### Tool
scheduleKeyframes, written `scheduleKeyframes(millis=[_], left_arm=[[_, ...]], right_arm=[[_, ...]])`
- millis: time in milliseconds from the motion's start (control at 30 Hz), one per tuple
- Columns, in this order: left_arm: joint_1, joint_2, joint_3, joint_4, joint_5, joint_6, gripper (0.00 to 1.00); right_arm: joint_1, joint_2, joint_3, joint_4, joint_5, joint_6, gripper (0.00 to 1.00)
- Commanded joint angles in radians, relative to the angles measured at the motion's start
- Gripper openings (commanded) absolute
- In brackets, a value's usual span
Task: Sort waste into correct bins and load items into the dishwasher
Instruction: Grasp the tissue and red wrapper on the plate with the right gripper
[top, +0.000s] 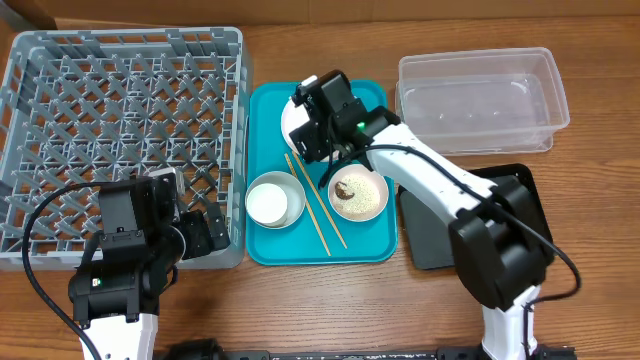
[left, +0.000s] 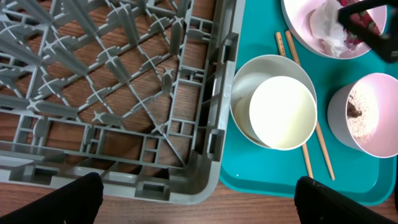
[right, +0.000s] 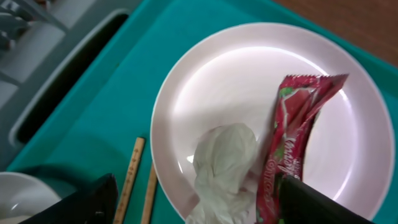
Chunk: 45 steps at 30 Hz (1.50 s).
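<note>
My right gripper (right: 205, 205) is open low over the large white plate (right: 230, 81) at the back of the teal tray. Its fingers straddle the white crumpled scrap (right: 227, 158), and the red snack wrapper (right: 292, 137) lies by the right finger. Overhead, this gripper (top: 310, 120) hides most of the plate. The pink dish (top: 358, 193) holds rice and a brown lump. The grey-white bowl (top: 275, 200) holds the white cup (left: 283, 112). Two chopsticks (top: 315, 205) lie between them. My left gripper (left: 199, 202) is open and empty at the front right corner of the grey dish rack (top: 120, 130).
The teal tray (top: 375, 245) lies between the rack and the bins. The clear tub (top: 480, 100) stands at the back right. The black tray (top: 425, 235) lies in front of it, partly under my right arm. Bare wooden table runs along the front edge.
</note>
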<state>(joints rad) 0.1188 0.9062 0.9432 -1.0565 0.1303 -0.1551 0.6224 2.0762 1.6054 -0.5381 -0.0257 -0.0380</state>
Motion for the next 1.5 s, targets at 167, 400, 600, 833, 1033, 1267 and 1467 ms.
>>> scheduleKeyframes(millis=[167, 400, 600, 833, 1033, 1267, 1467], left_arm=[[0.005, 0.009, 0.027, -0.006, -0.006, -0.010, 0.98], [0.005, 0.009, 0.027, -0.011, -0.006, -0.010, 0.97], [0.005, 0.009, 0.027, -0.013, -0.007, -0.010, 0.95], [0.005, 0.009, 0.027, -0.013, -0.007, -0.009, 0.95], [0.005, 0.009, 0.027, -0.012, -0.008, -0.005, 0.95], [0.005, 0.009, 0.027, -0.011, -0.008, -0.005, 0.95], [0.005, 0.009, 0.027, -0.009, -0.011, 0.000, 0.95]], right_arm=[[0.000, 0.062, 0.024, 0.037, -0.013, 0.043, 0.82], [0.000, 0.108, 0.024, 0.040, -0.013, 0.069, 0.79], [0.000, 0.137, 0.024, 0.036, -0.014, 0.077, 0.68], [0.000, 0.128, 0.026, 0.039, -0.021, 0.092, 0.21], [-0.009, 0.050, 0.048, 0.032, -0.017, 0.091, 0.14], [-0.023, -0.051, 0.071, -0.021, -0.022, 0.117, 0.11], [-0.025, -0.102, 0.072, -0.113, -0.018, 0.117, 0.04]])
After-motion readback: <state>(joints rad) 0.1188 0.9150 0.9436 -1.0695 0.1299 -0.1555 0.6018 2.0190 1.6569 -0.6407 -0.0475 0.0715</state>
